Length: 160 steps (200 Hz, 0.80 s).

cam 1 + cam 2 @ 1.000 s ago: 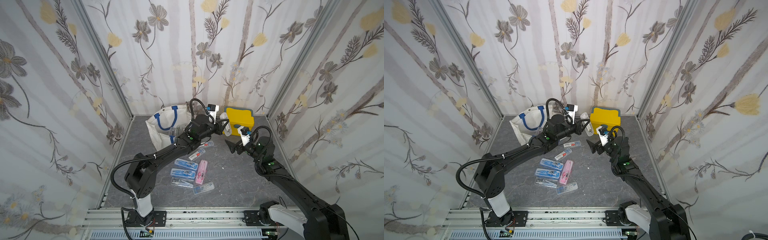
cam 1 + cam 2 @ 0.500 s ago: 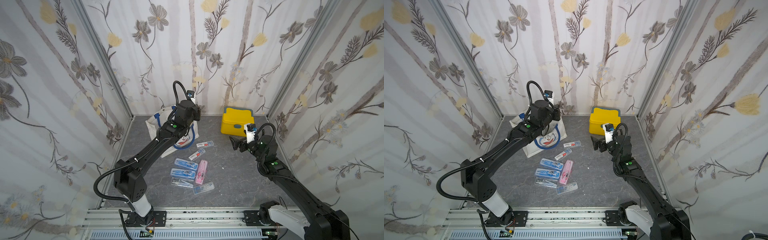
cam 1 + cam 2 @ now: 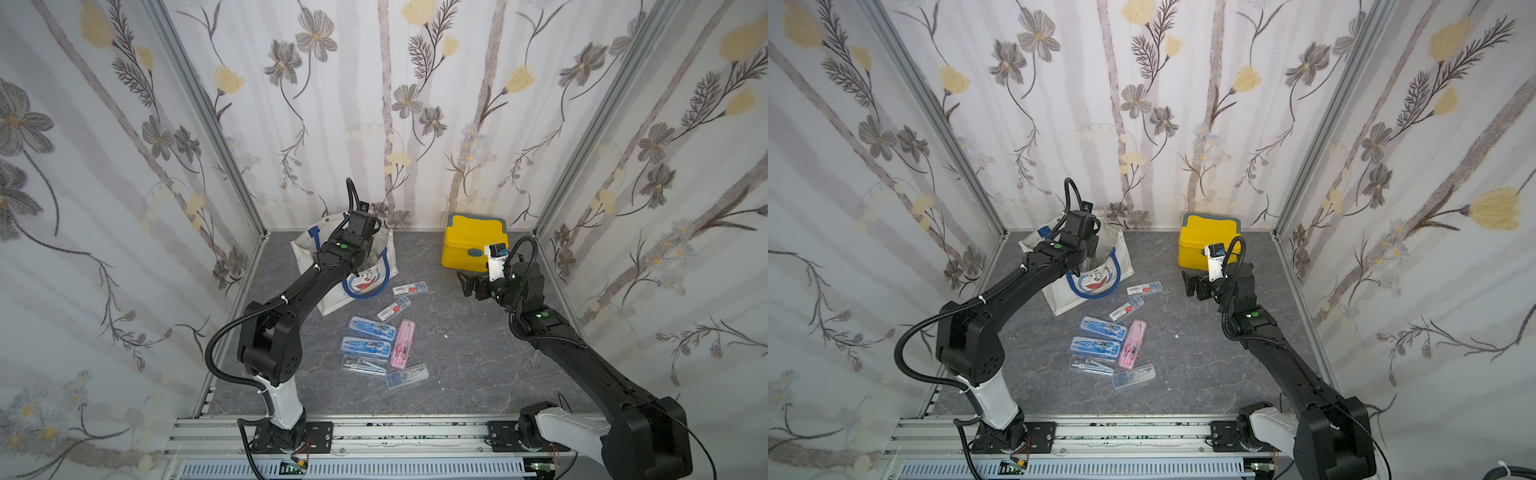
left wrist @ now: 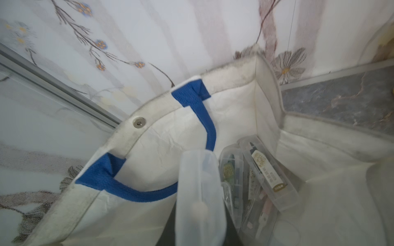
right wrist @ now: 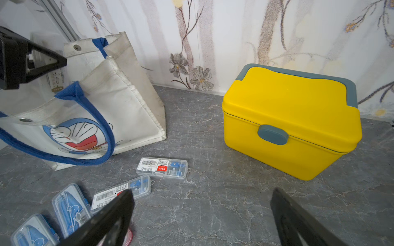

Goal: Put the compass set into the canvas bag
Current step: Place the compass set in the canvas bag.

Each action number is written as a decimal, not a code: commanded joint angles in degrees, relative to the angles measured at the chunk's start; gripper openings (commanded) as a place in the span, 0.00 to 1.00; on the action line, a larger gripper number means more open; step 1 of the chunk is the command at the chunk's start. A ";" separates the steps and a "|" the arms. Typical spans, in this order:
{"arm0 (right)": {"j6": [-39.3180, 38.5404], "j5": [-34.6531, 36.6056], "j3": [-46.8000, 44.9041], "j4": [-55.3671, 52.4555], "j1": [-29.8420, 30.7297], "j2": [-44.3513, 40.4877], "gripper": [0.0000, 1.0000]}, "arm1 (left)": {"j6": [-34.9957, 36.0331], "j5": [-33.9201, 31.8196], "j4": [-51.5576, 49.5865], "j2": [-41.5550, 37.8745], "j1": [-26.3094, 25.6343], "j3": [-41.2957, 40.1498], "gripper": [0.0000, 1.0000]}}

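Canvas bag (image 5: 128, 100): white woven cloth, matt, edges grubby. Handles (image 4: 136, 194): blue ribbed webbing. Snap (image 4: 138, 123): bright metal. Compass set (image 4: 198, 191): frosted transl. plastic, smooth. Loose cases (image 5: 162, 168): clear glossy plastic w/ paper labels. Yellow box (image 5: 287, 102): smooth matt plastic, grey latch. Table (image 5: 213, 202): grey marble-look surf., matt.

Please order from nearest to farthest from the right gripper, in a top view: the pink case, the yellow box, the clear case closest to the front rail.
1. yellow box: just behind the right gripper.
2. pink case: mid-table.
3. clear case: frontmost, by the rail.
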 commanded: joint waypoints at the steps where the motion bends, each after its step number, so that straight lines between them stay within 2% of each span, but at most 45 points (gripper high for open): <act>1: 0.72 1.98 -0.52 0.64 -0.06 -0.54 1.00 | 1.61 -2.34 -3.03 3.00 0.55 1.43 0.11; 56: 0.63 5.48 -2.54 1.23 -0.27 -1.38 1.00 | 0.21 -2.16 -7.36 9.56 1.41 5.36 0.11; 95: 1.37 7.83 -3.25 1.77 -0.59 -1.83 0.99 | -0.64 -0.74 -7.92 10.58 1.64 5.55 0.19; 127: 1.76 8.23 -3.84 2.32 -1.00 -2.28 0.99 | -1.09 -0.30 -7.81 10.53 1.61 5.63 0.22; 160: 1.95 7.41 -3.79 2.33 -1.03 -2.23 0.99 | -1.59 -0.03 -7.60 10.13 1.61 5.78 0.38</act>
